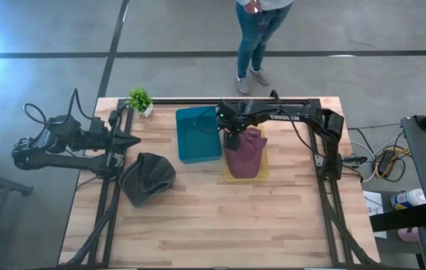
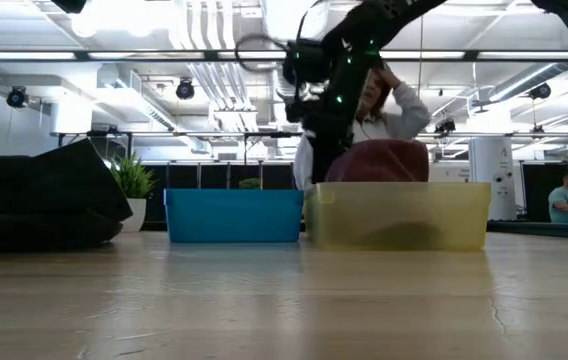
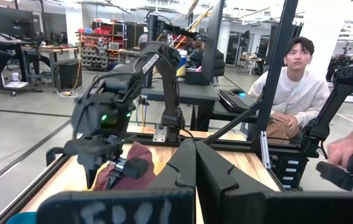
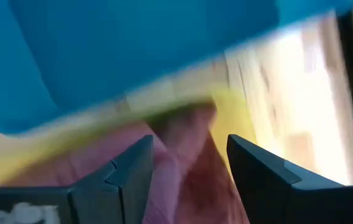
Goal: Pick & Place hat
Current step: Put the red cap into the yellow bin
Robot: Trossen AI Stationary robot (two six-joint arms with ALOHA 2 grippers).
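Wood table, frame centre: right gripper, fingers open, hovers above maroon hat in yellow bin, apparently released; next, retract upward; left gripper idles closed at left.

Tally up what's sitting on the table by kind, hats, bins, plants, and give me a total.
Hats: 2, maroon hat and dark grey hat
Bins: 2, blue bin and yellow bin
Plants: 1, small potted plant
Total: 5

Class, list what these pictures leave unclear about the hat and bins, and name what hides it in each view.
- Maroon hat: top hidden by right gripper, high view.
- Hat's lower part: behind yellow bin wall, low view.
- Blue bin contents: wall hides them, low view.
- Right wrist view: blurred.
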